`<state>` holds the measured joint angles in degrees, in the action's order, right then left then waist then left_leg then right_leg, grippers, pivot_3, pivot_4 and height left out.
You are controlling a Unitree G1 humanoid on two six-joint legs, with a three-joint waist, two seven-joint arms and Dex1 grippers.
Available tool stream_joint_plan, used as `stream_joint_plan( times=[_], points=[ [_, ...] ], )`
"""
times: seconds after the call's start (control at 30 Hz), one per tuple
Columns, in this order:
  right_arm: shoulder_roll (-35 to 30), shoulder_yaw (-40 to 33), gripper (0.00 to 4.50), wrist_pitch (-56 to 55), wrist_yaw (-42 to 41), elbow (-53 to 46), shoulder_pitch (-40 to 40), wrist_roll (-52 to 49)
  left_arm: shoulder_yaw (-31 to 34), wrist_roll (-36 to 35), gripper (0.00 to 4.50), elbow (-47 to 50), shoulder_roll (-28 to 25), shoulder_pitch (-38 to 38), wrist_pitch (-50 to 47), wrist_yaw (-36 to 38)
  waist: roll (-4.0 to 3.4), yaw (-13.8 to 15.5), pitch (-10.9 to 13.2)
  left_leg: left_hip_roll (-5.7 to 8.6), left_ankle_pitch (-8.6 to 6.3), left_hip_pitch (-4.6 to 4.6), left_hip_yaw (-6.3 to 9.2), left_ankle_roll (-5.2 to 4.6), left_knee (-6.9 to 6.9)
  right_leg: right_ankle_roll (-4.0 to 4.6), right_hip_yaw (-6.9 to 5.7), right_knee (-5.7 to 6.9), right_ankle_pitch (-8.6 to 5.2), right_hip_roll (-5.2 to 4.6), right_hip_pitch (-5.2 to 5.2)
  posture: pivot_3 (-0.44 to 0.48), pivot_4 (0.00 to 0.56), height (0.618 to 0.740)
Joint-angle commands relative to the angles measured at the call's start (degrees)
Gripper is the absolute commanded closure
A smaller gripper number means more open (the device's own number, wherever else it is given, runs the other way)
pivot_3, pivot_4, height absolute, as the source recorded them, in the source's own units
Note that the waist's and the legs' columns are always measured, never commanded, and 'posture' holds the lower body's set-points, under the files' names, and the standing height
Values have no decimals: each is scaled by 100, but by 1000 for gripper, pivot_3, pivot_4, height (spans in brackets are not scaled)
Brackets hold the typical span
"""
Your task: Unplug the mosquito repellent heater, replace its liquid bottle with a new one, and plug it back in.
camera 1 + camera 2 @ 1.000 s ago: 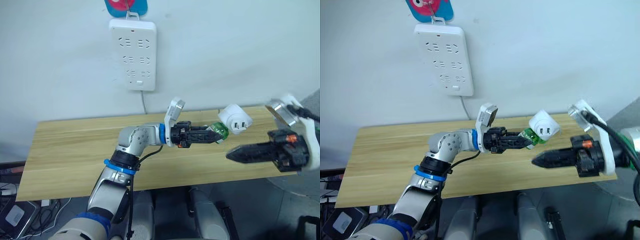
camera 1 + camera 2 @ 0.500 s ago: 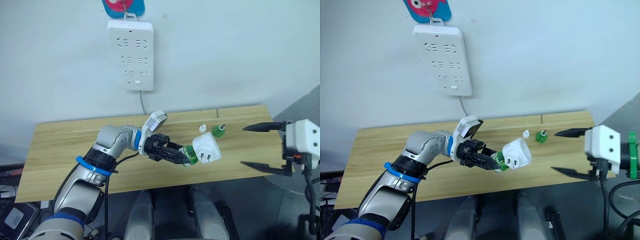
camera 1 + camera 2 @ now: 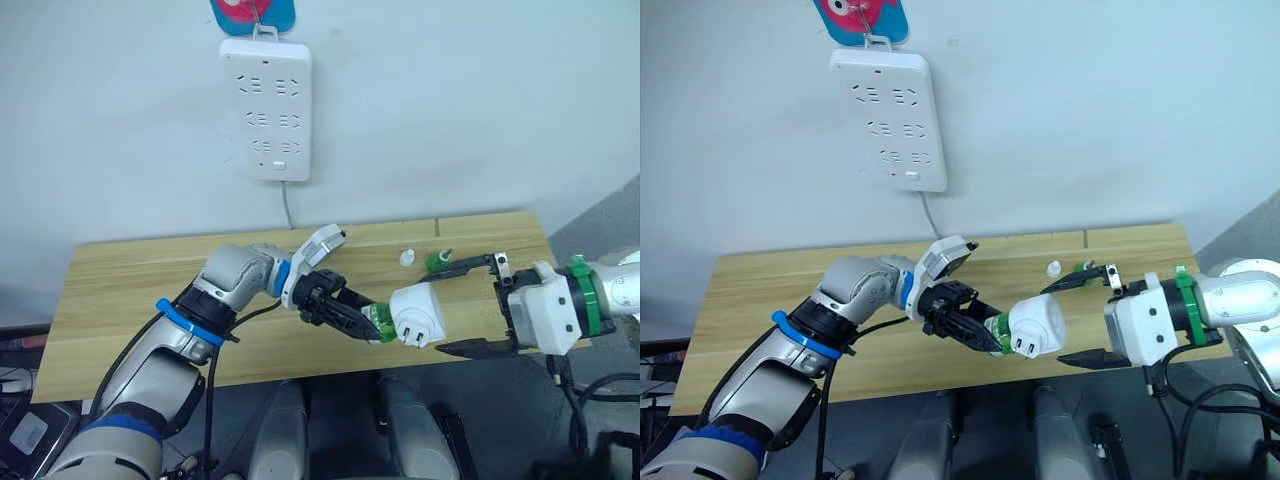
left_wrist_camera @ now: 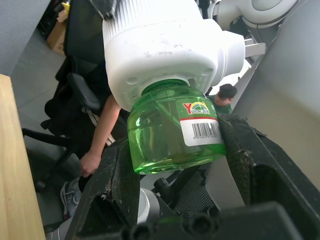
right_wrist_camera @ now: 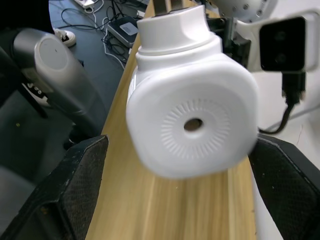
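The heater (image 3: 418, 318) is unplugged, held in the air over the counter's (image 3: 120, 300) near edge. The left gripper (image 3: 372, 322) is clamped on its green bottle (image 4: 172, 127), still screwed in. The right gripper (image 3: 470, 305) has its jaws wide around the heater, not closed. A loose bottle (image 3: 437, 261) and cap (image 3: 406, 257) wait far right. The swap and replugging into the strip (image 3: 265, 108) remain.

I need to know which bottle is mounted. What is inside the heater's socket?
A green bottle, its neck seated in the heater, gripped by the left end effector. The neck and wick are covered by the heater.
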<state>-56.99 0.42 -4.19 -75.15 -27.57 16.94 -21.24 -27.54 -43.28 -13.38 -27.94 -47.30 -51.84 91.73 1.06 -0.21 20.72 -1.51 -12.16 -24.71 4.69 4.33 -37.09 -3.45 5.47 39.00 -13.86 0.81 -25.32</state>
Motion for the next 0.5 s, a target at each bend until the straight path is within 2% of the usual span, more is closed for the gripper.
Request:
stream_joint_plan(
  times=[0.03, 0.1, 0.2, 0.27, 0.3, 0.5],
  points=[
    [148, 159, 63, -344, 18, 8, 158, 223, -104, -288, 2189, 164, 29, -106, 53, 77, 0, -1, 0, 0, 0, 0, 1, 0, 0, 6, 0, 0, 3, 0, 0, 103, 315, 740],
    [202, 190, 63, -414, 24, 25, 199, 250, -169, -335, 2189, 188, -8, -116, 74, 77, 0, -4, 0, 0, 0, 0, 0, 0, 1, 18, 0, 0, 11, 0, 0, 100, 317, 740],
    [233, 195, 619, -478, 6, 3, 214, 187, -242, -376, 2189, 173, -58, -129, 102, 77, 0, -4, 0, 0, 0, 0, 2, 0, 1, 23, -1, 1, 14, 0, 0, 99, 317, 740],
    [233, 190, 1382, -529, 2, -34, 204, 159, -284, -395, 2189, 154, -94, -129, 128, 77, 0, -4, 0, 0, 0, 0, 2, 0, 1, 24, -1, 1, 14, 0, 0, 94, 318, 740],
    [249, 183, 1619, -600, 5, -37, 215, 160, -318, -396, 2189, 132, -113, -131, 162, 77, 0, -4, 0, 0, 0, 0, 2, 0, 0, 24, -2, 1, 15, 0, 0, 94, 318, 740],
    [300, 180, 1604, -736, 45, -67, 277, 166, -374, -441, 2189, 53, -131, -157, 144, 77, 0, -5, 0, 0, 1, 0, 2, -1, -1, 24, -1, 2, 14, 0, 1, 97, 320, 740]
  ],
)
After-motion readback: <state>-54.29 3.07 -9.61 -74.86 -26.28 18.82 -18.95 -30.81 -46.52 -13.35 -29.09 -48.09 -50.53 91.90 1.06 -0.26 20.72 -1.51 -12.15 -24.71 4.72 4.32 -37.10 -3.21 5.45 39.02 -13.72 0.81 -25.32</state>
